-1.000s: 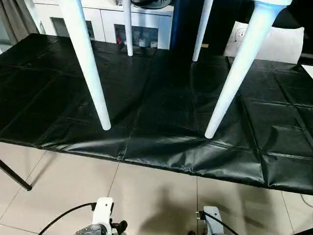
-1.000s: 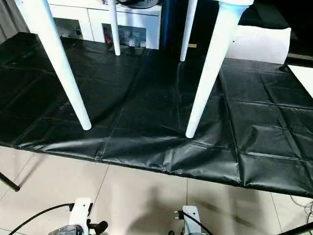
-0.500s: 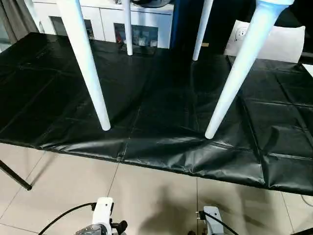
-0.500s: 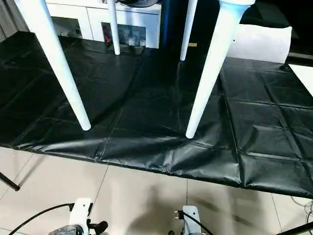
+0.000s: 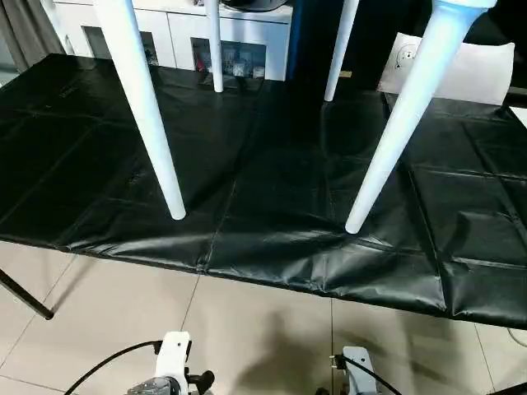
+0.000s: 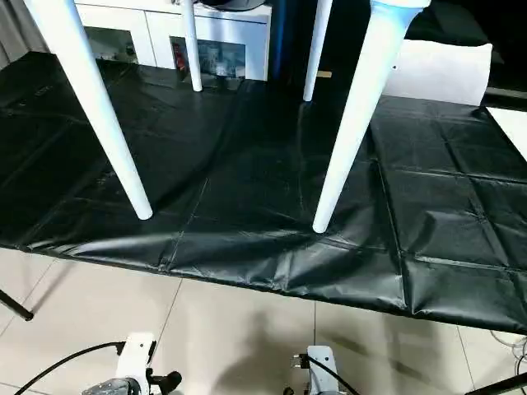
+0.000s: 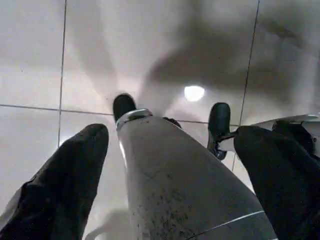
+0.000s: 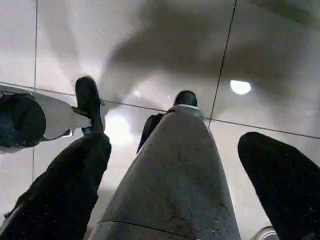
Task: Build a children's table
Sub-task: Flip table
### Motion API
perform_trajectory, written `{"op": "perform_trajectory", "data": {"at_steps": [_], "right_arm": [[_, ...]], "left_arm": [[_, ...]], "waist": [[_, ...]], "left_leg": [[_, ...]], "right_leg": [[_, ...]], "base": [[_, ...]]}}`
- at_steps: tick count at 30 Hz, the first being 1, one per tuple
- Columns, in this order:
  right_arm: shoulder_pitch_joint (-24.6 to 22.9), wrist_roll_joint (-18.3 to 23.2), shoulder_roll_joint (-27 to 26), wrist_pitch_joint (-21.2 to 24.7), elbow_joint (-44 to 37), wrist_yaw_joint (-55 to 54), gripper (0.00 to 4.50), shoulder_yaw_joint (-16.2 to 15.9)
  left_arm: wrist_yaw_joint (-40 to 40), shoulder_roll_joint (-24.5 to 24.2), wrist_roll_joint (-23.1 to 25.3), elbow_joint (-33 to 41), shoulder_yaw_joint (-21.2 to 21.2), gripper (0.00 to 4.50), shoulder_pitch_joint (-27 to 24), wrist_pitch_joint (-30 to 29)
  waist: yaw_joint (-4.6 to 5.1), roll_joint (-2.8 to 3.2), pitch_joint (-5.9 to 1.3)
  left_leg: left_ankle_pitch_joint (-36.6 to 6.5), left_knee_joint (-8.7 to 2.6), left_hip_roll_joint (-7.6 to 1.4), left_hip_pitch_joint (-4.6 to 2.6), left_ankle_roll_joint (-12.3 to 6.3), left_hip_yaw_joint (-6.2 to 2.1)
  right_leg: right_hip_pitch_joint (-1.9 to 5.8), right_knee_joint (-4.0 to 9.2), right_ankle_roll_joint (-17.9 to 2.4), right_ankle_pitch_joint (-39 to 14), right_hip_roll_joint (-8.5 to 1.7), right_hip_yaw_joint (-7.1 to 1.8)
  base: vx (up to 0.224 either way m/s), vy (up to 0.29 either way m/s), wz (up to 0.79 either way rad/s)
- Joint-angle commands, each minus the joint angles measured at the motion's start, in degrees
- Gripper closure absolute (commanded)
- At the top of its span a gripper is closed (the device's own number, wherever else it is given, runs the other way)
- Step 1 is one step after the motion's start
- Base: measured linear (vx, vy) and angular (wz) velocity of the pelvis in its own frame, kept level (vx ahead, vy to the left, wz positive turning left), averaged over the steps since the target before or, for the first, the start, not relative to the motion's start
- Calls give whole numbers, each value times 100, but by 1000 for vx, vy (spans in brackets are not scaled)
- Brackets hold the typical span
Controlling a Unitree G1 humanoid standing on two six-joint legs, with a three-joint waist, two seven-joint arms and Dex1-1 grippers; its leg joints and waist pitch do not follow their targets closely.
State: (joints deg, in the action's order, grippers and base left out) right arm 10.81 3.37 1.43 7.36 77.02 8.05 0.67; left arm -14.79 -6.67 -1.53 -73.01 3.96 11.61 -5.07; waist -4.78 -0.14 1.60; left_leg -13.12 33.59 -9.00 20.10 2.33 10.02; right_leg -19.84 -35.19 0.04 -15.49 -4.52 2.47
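While table [image 5: 148, 115] stands on black cover [image 5: 272, 189], hands apart, low

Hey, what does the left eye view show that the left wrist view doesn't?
Left eye view: four white legs standing tip-down on the black work surface, with a white cabinet behind.
Left wrist view: the left gripper with its black fingers spread wide, holding nothing, and a grey robot limb between them.
Both: the pale tiled floor.
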Motion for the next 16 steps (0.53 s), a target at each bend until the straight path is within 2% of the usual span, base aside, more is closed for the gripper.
{"op": "perform_trajectory", "data": {"at_steps": [1, 16], "right_arm": [[-173, -56, 5, 189, 164, -12, 0, 4], [-173, -56, 5, 189, 164, -12, 0, 4]], "left_arm": [[15, 13, -17, -71, -12, 8, -5, -54], [15, 13, -17, -71, -12, 8, -5, -54]], "waist": [[55, 61, -122], [59, 62, -116]], "left_leg": [[-1036, -512, -567, -33, -293, -191], [-1079, -520, -570, -34, -278, -188]], "right_leg": [[90, 425, -1514, 375, -581, -312], [86, 438, -1511, 324, -583, -318]], "base": [[0, 0, 0], [0, 0, 0]]}}
